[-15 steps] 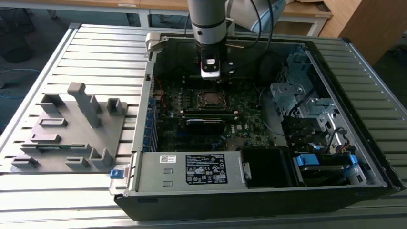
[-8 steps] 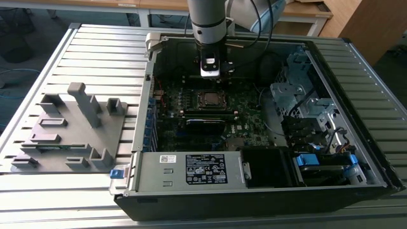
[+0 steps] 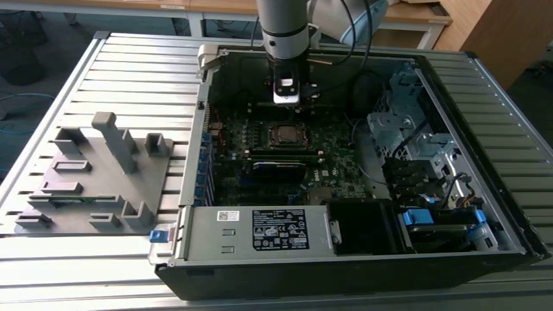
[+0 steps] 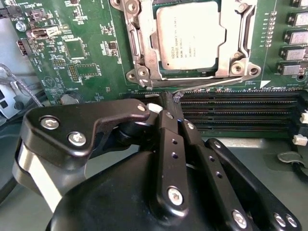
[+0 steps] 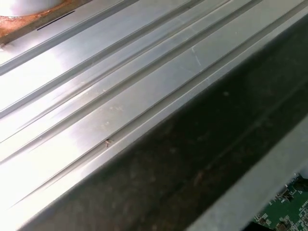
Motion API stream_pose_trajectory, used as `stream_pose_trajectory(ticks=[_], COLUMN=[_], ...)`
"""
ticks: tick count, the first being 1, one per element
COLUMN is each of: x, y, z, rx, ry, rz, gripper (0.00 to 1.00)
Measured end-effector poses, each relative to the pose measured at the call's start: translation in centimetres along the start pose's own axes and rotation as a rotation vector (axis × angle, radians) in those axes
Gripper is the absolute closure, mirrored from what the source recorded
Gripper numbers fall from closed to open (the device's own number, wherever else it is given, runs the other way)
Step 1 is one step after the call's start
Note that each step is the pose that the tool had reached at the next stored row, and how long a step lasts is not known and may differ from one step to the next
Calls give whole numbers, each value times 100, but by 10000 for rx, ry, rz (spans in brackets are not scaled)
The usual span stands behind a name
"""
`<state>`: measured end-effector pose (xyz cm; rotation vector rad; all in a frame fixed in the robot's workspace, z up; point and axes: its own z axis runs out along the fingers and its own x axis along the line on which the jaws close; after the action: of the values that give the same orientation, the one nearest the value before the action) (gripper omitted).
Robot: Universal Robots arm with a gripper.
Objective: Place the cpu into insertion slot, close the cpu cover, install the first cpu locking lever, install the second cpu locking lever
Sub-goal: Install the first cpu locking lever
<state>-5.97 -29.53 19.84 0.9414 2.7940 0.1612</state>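
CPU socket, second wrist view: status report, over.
Shut tool at locking lever free end. Seated cpu under closed cpu cover. Memory slots beside the tip.

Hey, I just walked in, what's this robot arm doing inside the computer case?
The arm is reaching into the open computer case and working on the motherboard. The cpu sits in the insertion slot, with the cpu cover down around it. The gripper, fingers together, has its tip at the hooked end of a thin wire locking lever along the slot's edge.
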Motion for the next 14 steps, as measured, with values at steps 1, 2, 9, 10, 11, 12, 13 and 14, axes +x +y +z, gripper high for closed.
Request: stream_pose_trajectory(ticks=[1,2,9,10,11,12,13,14], x=[-2,-5,-17,-18,-17,-17,-17,-16], y=[2,4,13,13,13,12,12,11], z=[1,3,14,16,18,21,24,28], rx=[17,39,228,255,283,304,325,344], ry=[-15,-31,-179,-201,-221,-236,-252,-268], rz=[8,14,53,55,57,57,57,56], gripper=[90,90,90,90,90,90,90,90])
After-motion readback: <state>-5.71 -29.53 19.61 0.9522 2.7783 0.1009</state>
